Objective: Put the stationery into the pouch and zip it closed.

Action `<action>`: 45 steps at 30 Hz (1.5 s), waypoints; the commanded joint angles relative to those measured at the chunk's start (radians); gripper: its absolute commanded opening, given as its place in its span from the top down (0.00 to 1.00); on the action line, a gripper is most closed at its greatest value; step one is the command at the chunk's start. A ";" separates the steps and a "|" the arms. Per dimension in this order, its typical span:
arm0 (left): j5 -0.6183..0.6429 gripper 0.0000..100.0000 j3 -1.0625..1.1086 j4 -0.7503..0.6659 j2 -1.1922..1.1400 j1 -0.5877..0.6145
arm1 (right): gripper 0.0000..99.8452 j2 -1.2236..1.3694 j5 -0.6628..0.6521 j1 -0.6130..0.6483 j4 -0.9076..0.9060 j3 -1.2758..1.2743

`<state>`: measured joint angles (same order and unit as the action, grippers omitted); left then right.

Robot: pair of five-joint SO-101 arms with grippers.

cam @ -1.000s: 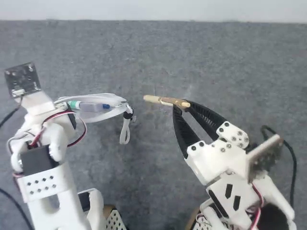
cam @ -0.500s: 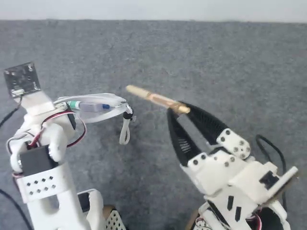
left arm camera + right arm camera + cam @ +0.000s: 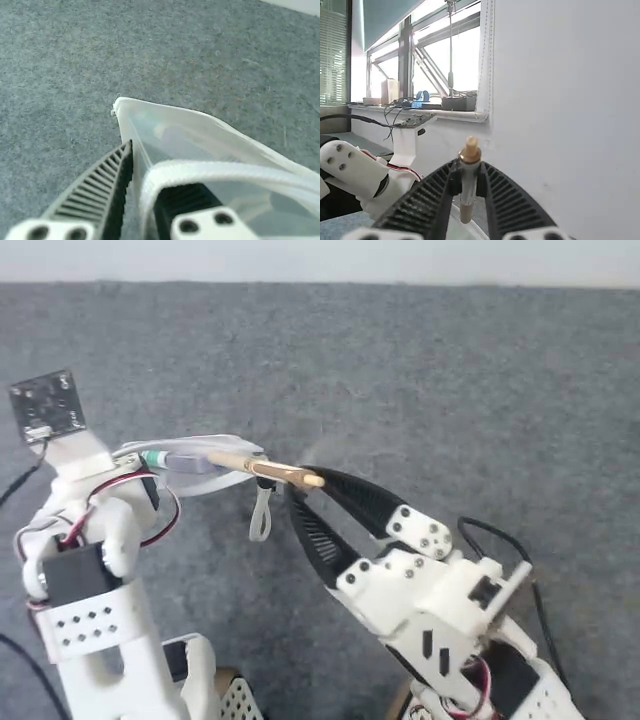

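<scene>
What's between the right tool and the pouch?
Just the wooden pencil the right tool holds; in the high view its far end overlaps the pouch.

A lab or workshop room is being suggested: boxes point(image 3: 387, 91) and loose cables point(image 3: 400, 104) are being kept on the sill point(image 3: 455, 114) under a large window point(image 3: 432, 60), a plain white wall point(image 3: 560, 100) is being seen beside it, and the table point(image 3: 450, 370) is being covered by grey carpet.

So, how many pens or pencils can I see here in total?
2. A wooden pencil is held in the right claw, its far end by the pouch; a pen lies inside the pouch. More may be hidden there.
</scene>
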<state>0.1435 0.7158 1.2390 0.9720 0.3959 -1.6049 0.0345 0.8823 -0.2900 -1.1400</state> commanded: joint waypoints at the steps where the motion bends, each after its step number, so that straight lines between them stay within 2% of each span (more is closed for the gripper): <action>1: -0.012 0.99 -0.044 -0.003 0.048 -0.006 | 0.99 0.051 0.002 0.010 0.051 0.005; 17: -0.012 0.99 -0.044 -0.003 0.044 -0.006 | 0.99 0.306 0.011 0.033 0.120 -0.005; 25: -0.012 0.99 -0.042 -0.002 0.044 -0.005 | 0.99 0.579 0.003 0.071 0.437 -0.100; 31: -0.025 0.99 -0.042 0.002 0.044 -0.003 | 0.99 0.769 0.002 0.071 0.516 -0.064; 33: -0.032 0.99 -0.036 0.000 0.044 -0.003 | 0.95 0.811 0.002 0.071 0.515 -0.048; 38: -0.032 0.99 -0.018 -0.005 0.048 -0.003 | 0.76 0.839 0.002 0.071 0.456 -0.041; 45: -0.034 0.99 -0.018 -0.005 0.048 -0.003 | 0.74 0.754 0.000 0.073 0.354 -0.041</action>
<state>0.1174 0.7173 1.2390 0.9735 0.3913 -0.7994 0.0345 0.9528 0.1366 -1.2106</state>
